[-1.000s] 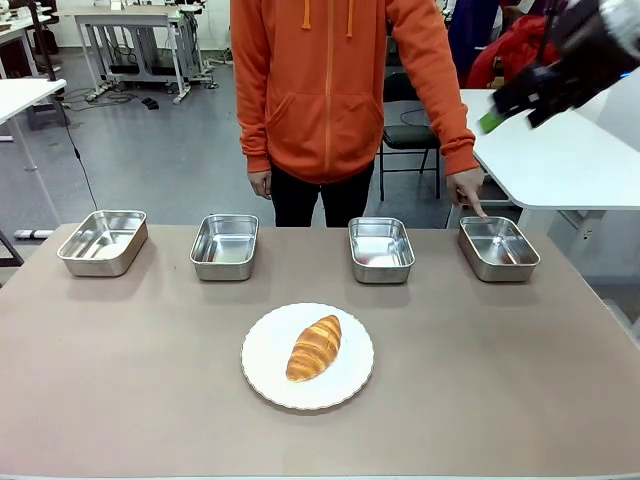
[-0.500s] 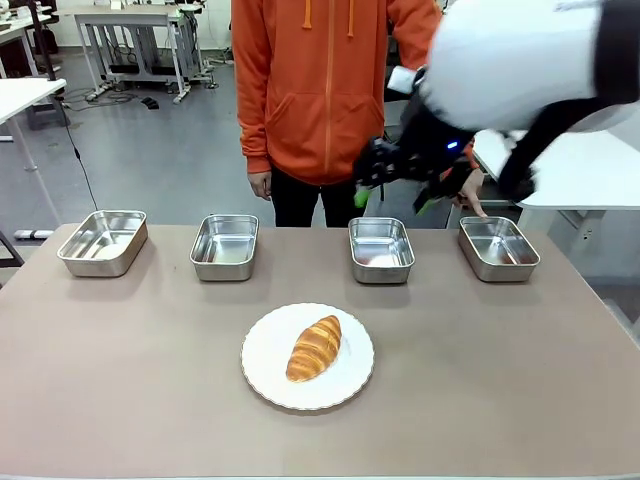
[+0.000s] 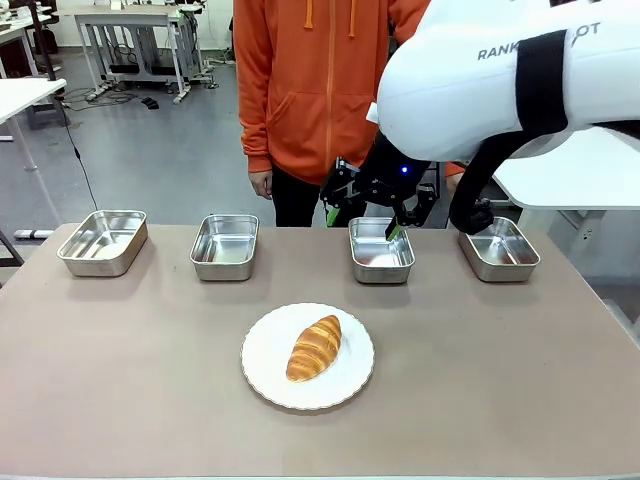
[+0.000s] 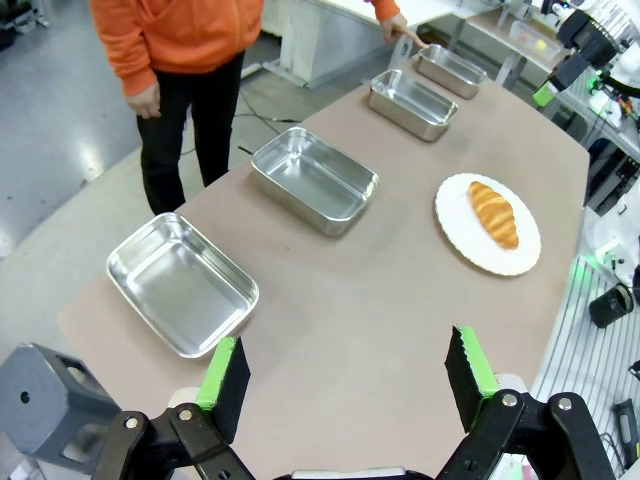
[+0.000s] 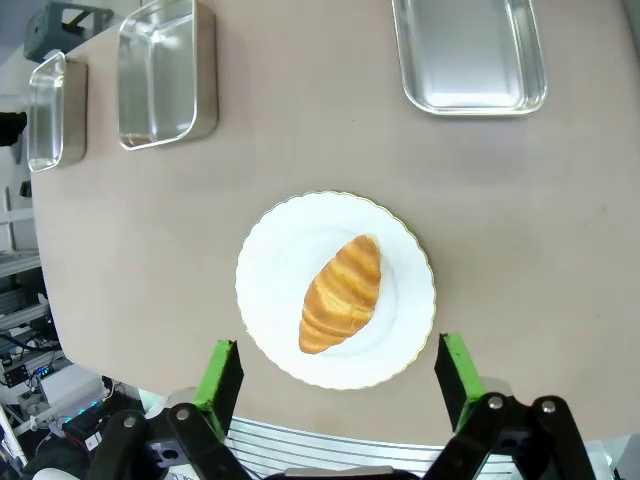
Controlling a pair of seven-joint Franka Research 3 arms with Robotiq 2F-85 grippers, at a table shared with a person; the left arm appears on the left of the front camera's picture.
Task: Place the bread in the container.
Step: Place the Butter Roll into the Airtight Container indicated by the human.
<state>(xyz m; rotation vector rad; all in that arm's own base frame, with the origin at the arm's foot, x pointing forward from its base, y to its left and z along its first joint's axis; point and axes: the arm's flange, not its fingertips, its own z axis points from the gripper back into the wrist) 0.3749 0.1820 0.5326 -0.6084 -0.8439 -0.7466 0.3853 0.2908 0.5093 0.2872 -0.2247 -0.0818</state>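
The bread (image 3: 314,347), a golden-brown croissant, lies on a round white plate (image 3: 352,372) at the table's middle front. My right gripper (image 3: 362,222) hangs open and empty, high above the table, in front of the person's orange hoodie. In the right wrist view it (image 5: 337,375) looks straight down on the bread (image 5: 342,292), which lies between its green pads. The container (image 3: 500,268), the far-right steel tray, is empty. In the left wrist view a person's finger (image 4: 400,30) points at this container (image 4: 450,70). My left gripper (image 4: 347,375) is open, above the table's left end.
Three more steel trays stand empty in the back row: far left (image 3: 103,241), left of middle (image 3: 224,246) and right of middle (image 3: 381,249). The person stands at the far edge. The right arm's white body (image 3: 500,70) fills the upper right.
My right arm has swung in from the upper right and come down over the table's middle. It now hides the person's hand that pointed at the far-right tray. The bread has not moved.
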